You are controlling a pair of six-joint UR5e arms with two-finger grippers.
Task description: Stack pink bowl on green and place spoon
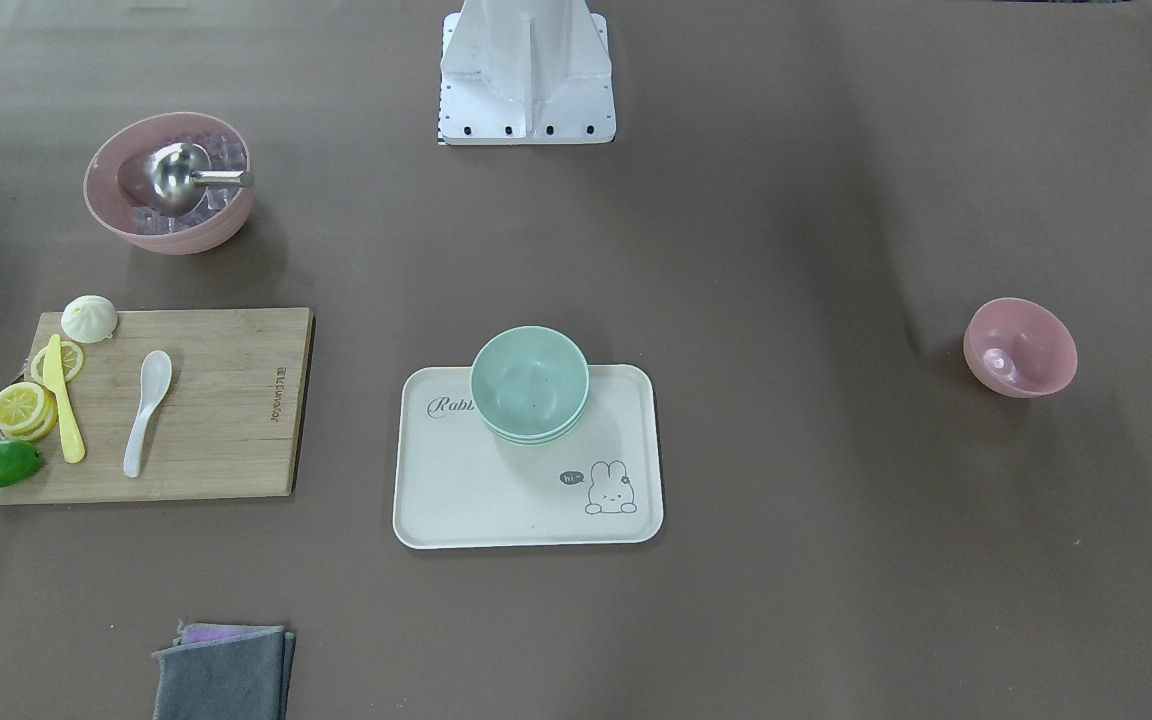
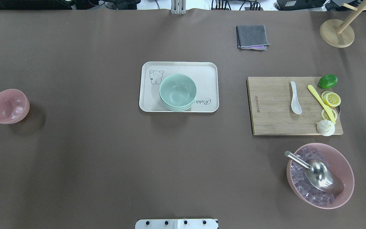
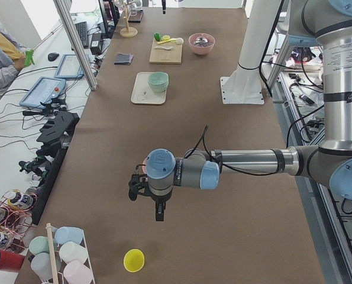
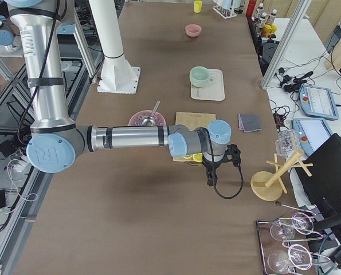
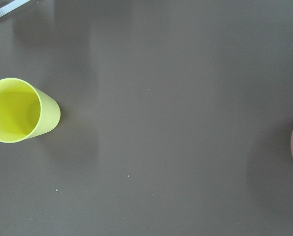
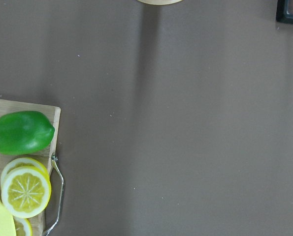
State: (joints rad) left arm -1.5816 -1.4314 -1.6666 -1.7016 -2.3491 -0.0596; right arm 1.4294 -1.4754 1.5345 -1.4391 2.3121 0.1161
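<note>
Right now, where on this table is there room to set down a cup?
The widest bare stretch lies between the small pink bowl and the tray holding the green bowls. Another lies between tray and cutting board. It is crowded around the board and the ice bowl.

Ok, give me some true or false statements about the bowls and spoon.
The stack of pale green bowls stands on the cream rectangular tray. True.
The small empty pink bowl is nested in the green bowls. False: it stands alone on the brown table, apart from the tray.
The white ceramic spoon lies on the wooden cutting board. True.
The metal scoop rests on the tray. False: it sits in the large pink bowl of ice cubes.
</note>
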